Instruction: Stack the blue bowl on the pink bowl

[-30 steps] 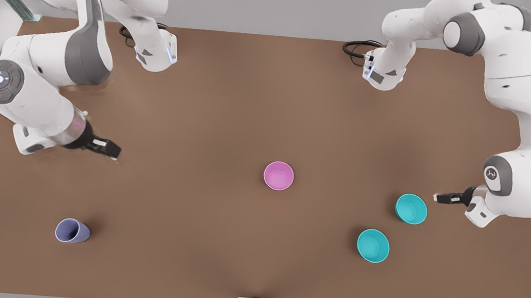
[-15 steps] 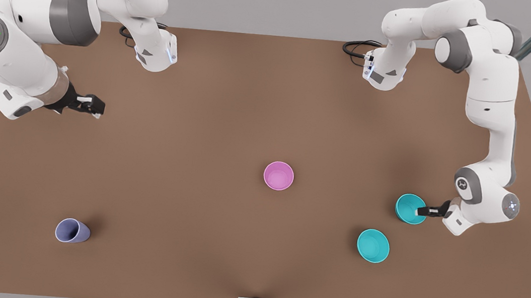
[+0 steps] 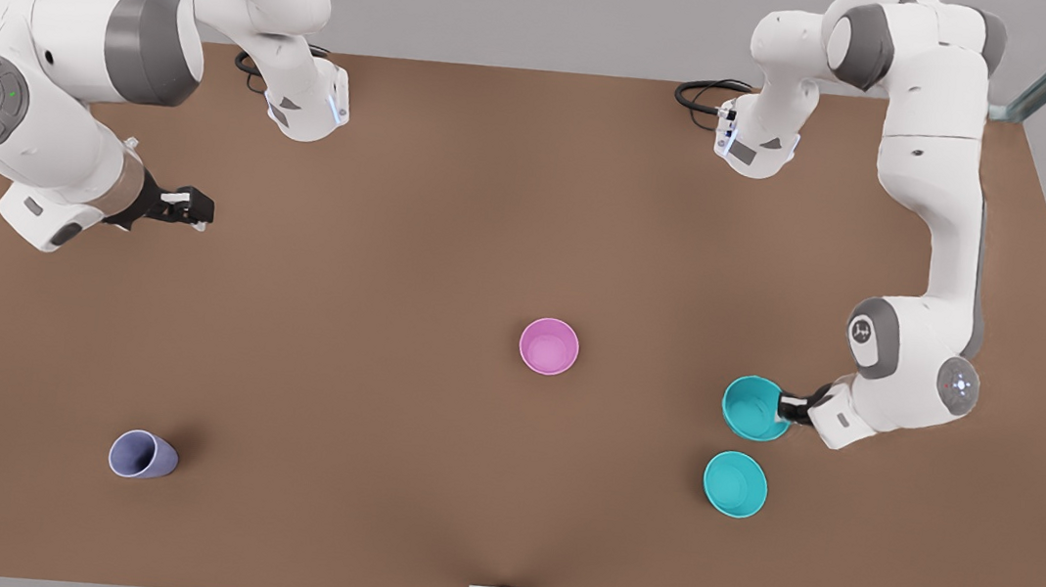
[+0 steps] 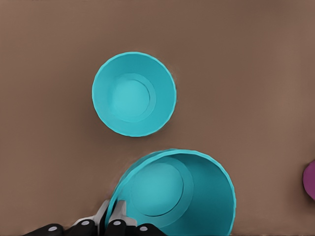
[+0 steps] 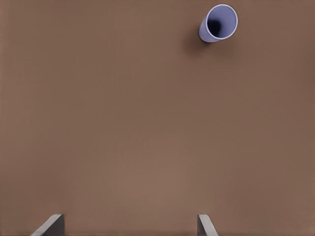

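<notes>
Two teal bowls sat toward the front view's right of the brown tabletop (image 3: 457, 178), with wide bare surface all around them and the edges well away. The left hand (image 3: 790, 409) reached in low and nearly level from the front view's right, its fingers (image 4: 117, 220) pinched shut over the rim of the blue bowl (image 3: 756, 409), one inside the wall and one outside. That bowl faced mouth-up; in the left wrist view it looked slightly tilted, though whether it was off the surface could not be told. The second teal bowl (image 3: 735, 483) stood upright just beside it, apart, nearer the front edge. The pink bowl (image 3: 549, 346) stood mouth-up near the middle, with open tabletop between it and the held bowl. The right hand (image 3: 188, 208) hovered far off at the front view's left, waiting, fingers spread apart. A lavender cup (image 3: 140, 455) stood near the front-left corner.
</notes>
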{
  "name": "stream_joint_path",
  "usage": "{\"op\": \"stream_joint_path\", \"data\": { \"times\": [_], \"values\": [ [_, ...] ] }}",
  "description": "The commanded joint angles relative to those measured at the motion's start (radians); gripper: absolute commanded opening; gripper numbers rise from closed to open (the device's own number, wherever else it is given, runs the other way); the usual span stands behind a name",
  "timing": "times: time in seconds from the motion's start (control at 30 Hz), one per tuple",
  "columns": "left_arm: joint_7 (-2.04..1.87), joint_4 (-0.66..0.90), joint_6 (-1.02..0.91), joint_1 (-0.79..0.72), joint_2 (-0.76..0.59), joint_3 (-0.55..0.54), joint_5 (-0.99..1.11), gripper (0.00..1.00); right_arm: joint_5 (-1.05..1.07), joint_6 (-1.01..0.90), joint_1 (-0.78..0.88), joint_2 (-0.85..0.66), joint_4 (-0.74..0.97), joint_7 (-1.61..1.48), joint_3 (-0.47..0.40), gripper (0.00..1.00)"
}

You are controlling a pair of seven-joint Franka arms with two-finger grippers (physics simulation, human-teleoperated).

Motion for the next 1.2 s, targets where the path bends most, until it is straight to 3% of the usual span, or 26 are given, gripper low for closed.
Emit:
{"op": "stream_joint_path", "data": {
  "times": [0.0,0.13,0.27,0.33,0.43,1.17],
  "values": [
    [-0.525,0.048,-0.128,-0.141,-0.003,0.003,0.057,0.21,-0.005,0.001,0.004,-0.001,0.000,-0.088,0.000,1.00],
    [-0.961,0.325,-0.126,-0.345,0.200,-0.012,0.051,0.21,-0.002,0.009,0.004,-0.001,-0.011,-0.088,0.000,1.00],
    [-1.045,0.392,-0.111,-0.385,0.263,-0.019,0.049,0.21,-0.002,0.009,0.004,-0.001,-0.012,-0.086,0.000,1.00],
    [-1.056,0.383,-0.113,-0.384,0.263,-0.048,0.049,0.21,-0.002,0.010,0.004,-0.001,-0.012,-0.086,-0.001,1.00],
    [-1.057,0.158,0.012,-0.387,0.129,-0.095,0.052,0.21,-0.002,0.012,0.004,-0.001,-0.018,-0.085,-0.001,1.00],
    [-1.059,0.095,0.070,-0.362,0.152,-0.149,0.082,0.21,-0.004,0.027,0.001,-0.001,-0.037,-0.086,0.000,1.00]
  ]
}}
